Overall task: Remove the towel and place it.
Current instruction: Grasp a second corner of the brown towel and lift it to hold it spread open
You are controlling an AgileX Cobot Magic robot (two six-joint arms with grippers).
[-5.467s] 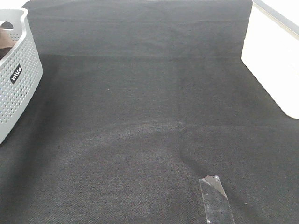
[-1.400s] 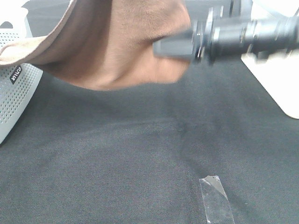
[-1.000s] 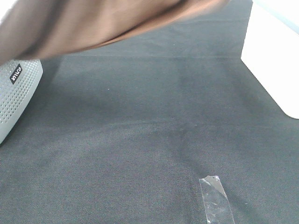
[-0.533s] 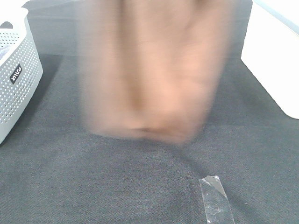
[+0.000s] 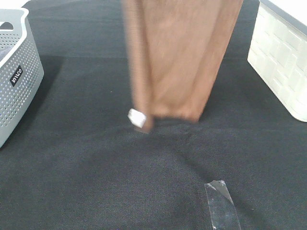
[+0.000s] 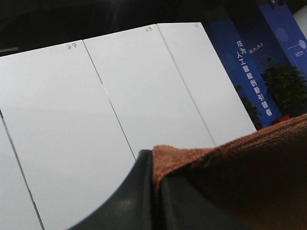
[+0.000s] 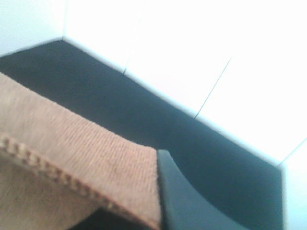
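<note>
The brown towel (image 5: 182, 57) hangs down from above the top of the exterior high view, over the middle of the black table cloth (image 5: 96, 167). Its lower edge hangs above the cloth, and its small white tag (image 5: 137, 117) is at the lower left corner. Neither gripper shows in that view. In the left wrist view, my left gripper (image 6: 156, 167) is shut on a folded edge of the towel (image 6: 249, 163). In the right wrist view, my right gripper (image 7: 160, 191) holds the towel's stitched edge (image 7: 72, 153) against a dark finger (image 7: 180, 201).
A grey perforated basket (image 5: 19, 81) stands at the left edge. A white box (image 5: 280, 62) stands at the right edge. A strip of clear tape (image 5: 221, 206) lies on the cloth near the front.
The towel came up out of the basket, swung across the view and now hangs spread over the middle, its lower edge above the cloth. The arm seen earlier has left the view.
</note>
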